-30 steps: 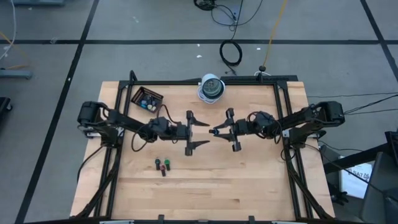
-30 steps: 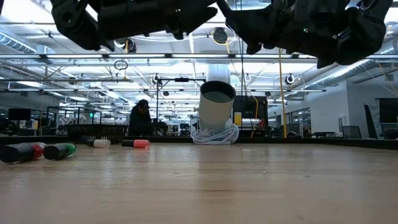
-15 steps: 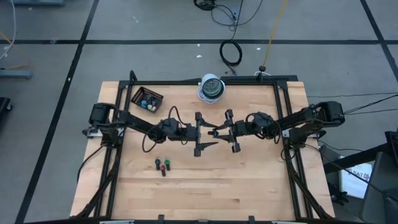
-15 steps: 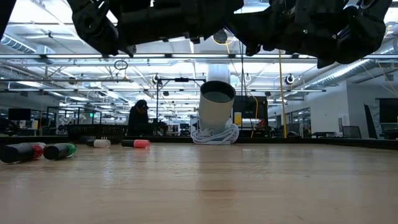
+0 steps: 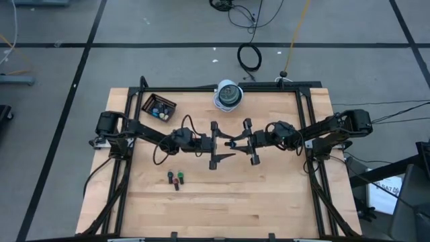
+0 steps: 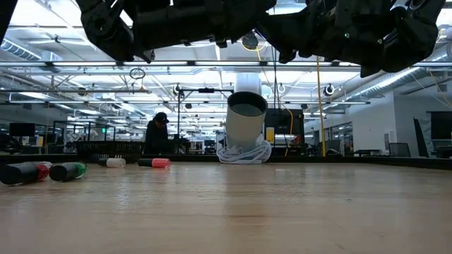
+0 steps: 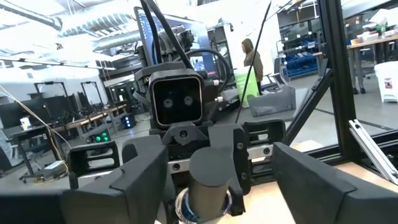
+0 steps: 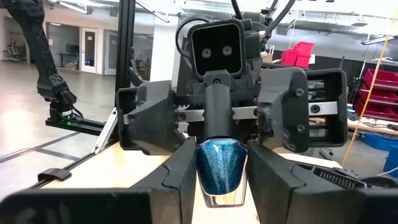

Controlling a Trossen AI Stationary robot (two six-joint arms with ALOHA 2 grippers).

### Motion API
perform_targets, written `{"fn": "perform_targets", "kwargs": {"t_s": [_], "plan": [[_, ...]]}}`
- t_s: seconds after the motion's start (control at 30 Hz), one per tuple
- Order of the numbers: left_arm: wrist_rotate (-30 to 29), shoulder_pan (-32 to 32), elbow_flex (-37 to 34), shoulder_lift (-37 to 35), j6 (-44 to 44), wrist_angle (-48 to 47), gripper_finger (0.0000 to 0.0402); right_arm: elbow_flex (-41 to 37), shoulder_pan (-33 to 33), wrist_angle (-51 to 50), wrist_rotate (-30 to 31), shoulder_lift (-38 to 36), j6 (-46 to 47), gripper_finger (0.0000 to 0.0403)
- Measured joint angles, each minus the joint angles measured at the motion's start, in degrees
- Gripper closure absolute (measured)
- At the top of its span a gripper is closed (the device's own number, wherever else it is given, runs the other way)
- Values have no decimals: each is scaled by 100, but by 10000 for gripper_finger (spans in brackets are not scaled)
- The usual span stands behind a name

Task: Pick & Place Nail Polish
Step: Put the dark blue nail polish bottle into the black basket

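My right gripper (image 5: 236, 142) is over the table's middle, shut on a blue glitter nail polish bottle (image 8: 221, 167) with a dark cap (image 8: 217, 112). My left gripper (image 5: 222, 144) faces it, wide open. Its fingers (image 7: 138, 177) stand on either side of the cap (image 7: 209, 180) without touching. A red bottle (image 5: 177, 182) and a green bottle (image 5: 180, 177) lie on their sides on the table's near left; they also show in the low view (image 6: 67, 170). A small black tray (image 5: 159, 107) with several bottles stands at the far left. My right gripper pinches the blue bottle's glass body (image 8: 221, 180) between its two fingers (image 8: 180, 180). The fingers come level from the table's right. The bottle lies level, lifted clear of the table, with its cap pointing toward the table's left and the left gripper.
A white cylinder on a coil of white cord (image 5: 228, 95) stands at the far edge's middle, also in the low view (image 6: 246, 127). Black frame rails (image 5: 306, 128) run along the table's sides. Bare wood (image 5: 269, 202) lies at the near right.
My left gripper has gone toward the table's right, toward the right gripper, staying wide open, until its fingers flank the bottle's cap; it has kept still for the last half second. The bottle has stayed where it was.
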Motion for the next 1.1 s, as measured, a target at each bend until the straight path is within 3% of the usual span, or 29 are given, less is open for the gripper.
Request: {"fn": "perform_targets", "kwargs": {"t_s": [0.43,0.63,0.8,0.93,1.1], "plan": [[0,2,0,-9,122,20,355,0,-4,-42,-14,0,-30,296],[-295,-8,0,-9,220,12,360,0,-4,-81,-1,0,-19,289],[-961,2,-67,-220,246,-283,359,2,-9,-352,766,-2,231,222],[-1369,-2,-424,-805,292,-497,360,0,-14,-589,1039,-4,163,173],[-1654,37,-1430,-1775,429,-221,360,0,-13,-625,1028,-7,151,143]]}}
